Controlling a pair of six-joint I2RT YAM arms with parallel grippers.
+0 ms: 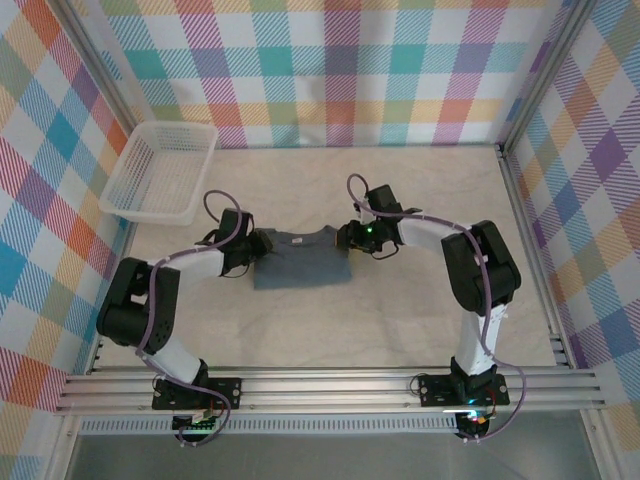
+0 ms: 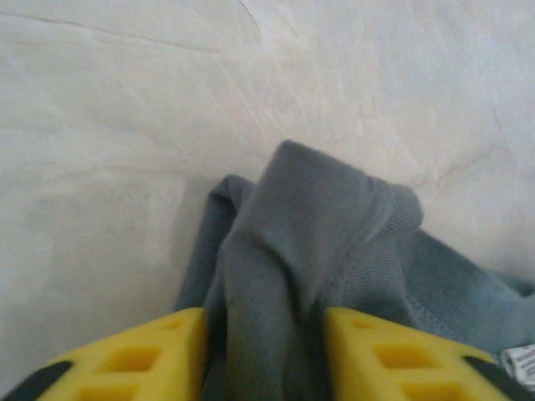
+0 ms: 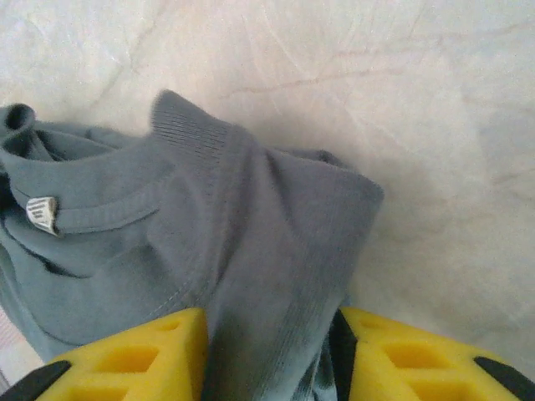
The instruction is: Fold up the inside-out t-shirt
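Note:
The inside-out t-shirt [image 1: 300, 262] lies folded into a small slate-grey rectangle in the middle of the table. My left gripper [image 1: 255, 250] is low at its left end. Seen from the left wrist, the yellow fingers [image 2: 167, 351] stand apart with a raised ridge of the t-shirt [image 2: 292, 251] between them and dark gaps on either side. My right gripper [image 1: 345, 240] is at the shirt's upper right corner. Its fingers [image 3: 393, 355] are also apart around a fold of the t-shirt [image 3: 267, 242], with a gap on the right side. A small white tag [image 3: 42, 213] shows by the collar.
A white plastic basket [image 1: 180, 126] sits at the back left of the table. Metal frame posts and checked walls close in the sides and back. Bare pale tabletop [image 1: 420, 330] lies in front of and right of the shirt.

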